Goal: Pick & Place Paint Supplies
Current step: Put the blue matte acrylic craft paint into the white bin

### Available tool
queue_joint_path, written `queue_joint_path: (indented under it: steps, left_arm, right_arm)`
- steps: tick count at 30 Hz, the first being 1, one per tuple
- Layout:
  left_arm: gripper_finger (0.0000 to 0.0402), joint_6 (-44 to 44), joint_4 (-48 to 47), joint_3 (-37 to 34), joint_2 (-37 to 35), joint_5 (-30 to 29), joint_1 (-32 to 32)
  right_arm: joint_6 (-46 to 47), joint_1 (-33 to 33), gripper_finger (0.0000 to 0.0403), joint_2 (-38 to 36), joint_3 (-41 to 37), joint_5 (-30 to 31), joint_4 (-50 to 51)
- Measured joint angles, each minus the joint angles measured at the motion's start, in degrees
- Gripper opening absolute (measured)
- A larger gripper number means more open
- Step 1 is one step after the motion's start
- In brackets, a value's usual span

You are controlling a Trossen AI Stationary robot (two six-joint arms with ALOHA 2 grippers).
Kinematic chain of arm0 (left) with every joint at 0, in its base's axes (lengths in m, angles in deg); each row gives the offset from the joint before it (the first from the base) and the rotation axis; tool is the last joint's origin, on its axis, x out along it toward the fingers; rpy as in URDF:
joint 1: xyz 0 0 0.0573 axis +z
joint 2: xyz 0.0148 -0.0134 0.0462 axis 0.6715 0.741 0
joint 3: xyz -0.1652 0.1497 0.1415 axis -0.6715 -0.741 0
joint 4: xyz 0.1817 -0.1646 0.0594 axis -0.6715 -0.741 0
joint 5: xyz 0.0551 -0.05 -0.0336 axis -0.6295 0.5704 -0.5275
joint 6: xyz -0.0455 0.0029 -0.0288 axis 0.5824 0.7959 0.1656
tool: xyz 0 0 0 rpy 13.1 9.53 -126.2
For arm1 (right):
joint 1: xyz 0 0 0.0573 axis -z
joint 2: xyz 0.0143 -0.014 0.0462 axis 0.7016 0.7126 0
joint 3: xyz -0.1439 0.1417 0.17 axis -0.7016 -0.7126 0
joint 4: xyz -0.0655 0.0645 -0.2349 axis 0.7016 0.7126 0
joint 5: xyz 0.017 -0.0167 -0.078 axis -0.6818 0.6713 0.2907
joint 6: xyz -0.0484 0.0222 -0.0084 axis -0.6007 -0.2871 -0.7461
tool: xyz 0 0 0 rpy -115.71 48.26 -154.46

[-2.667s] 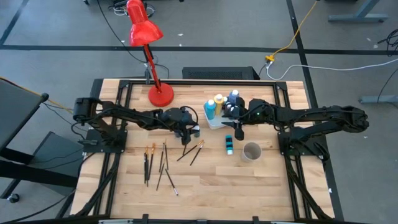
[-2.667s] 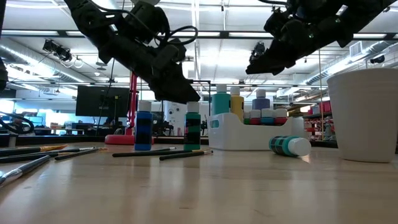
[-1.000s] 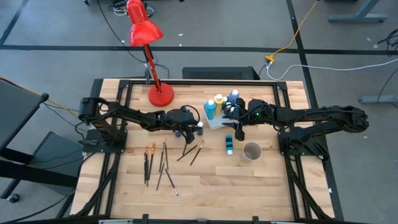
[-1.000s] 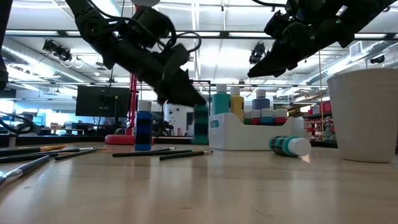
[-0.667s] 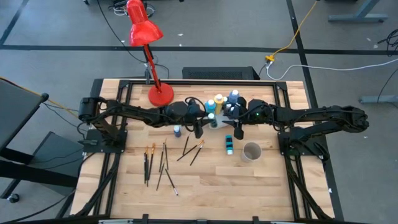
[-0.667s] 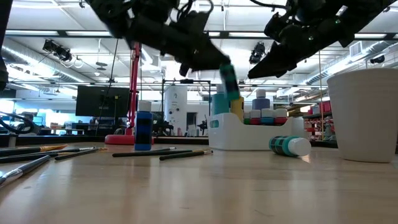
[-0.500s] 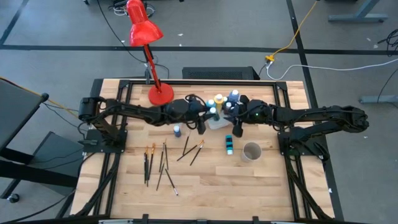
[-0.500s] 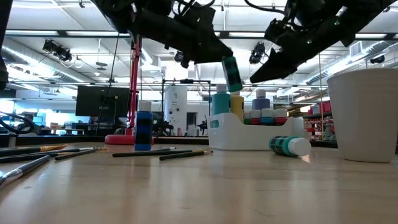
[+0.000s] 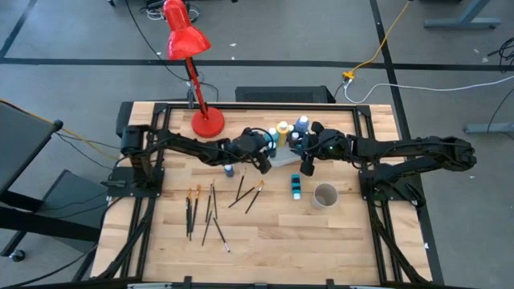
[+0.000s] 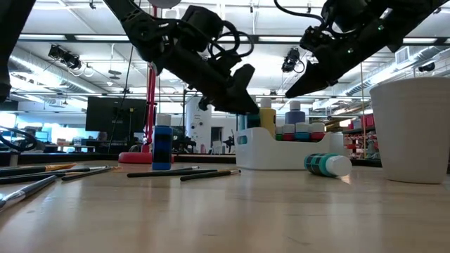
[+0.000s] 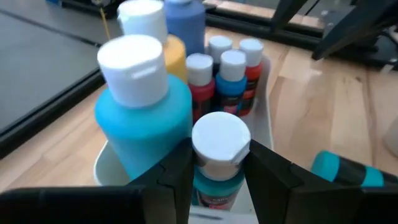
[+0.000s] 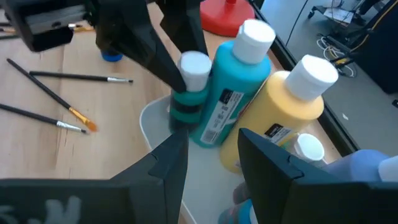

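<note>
My left gripper (image 9: 268,158) is shut on a small teal bottle with a white cap (image 11: 217,155). It holds the bottle at the left end of the white caddy (image 9: 283,157), right beside a tall teal bottle (image 11: 144,118). The caddy also holds a yellow bottle (image 12: 280,118), a blue bottle and several small bottles. My right gripper (image 12: 211,168) hangs open over the caddy's right part, with nothing between its fingers. On the table, a blue bottle (image 9: 229,169) stands upright and a teal bottle (image 9: 296,186) lies on its side. Several brushes (image 9: 209,210) lie flat near them. My left gripper pinches the small teal bottle between its two fingers, on the body just below the white cap (image 11: 216,173). The fingers come slanting down from the table's left. The bottle stands upright at the caddy's end (image 12: 186,93). Whether its base rests inside the caddy I cannot tell.
A red desk lamp (image 9: 207,120) stands at the far edge, left of the caddy. A white cup (image 9: 324,195) stands right of the lying teal bottle. Bare wood stretches along the near edge.
My left gripper has lifted the small teal bottle off the table, from beside the blue bottle. It has carried it up and toward the table's right, then brought it down at the caddy's left end. The bottle tilted on the way and is upright now.
</note>
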Motion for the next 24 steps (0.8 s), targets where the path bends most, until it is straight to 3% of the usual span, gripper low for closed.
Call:
queue_joint_path:
  steps: [8, 14, 18, 24]
  left_arm:
    - [0.0131, 0.5, -1.2, 0.0, 0.0, 1.2, 0.6]
    - [0.0132, 1.3, 3.4, 0.9, 5.5, 3.3, 0.6]
    - [0.0129, 0.9, 3.1, 1.5, 6.4, 0.2, 0.5]
    - [0.0138, -2.2, 2.6, 1.6, 5.6, 0.8, 0.6]
  right_arm:
    - [1.2, 0.0, 0.0143, 0.0, 0.0, -0.1, 0.5]
    - [1.6, 0.0, 0.0143, 0.0, 0.0, -0.5, -0.3]
    - [1.9, 0.0, 0.0143, 0.0, 0.0, -0.6, 0.3]
    - [1.9, 0.0, 0.0143, 0.0, 0.0, -0.6, 1.5]
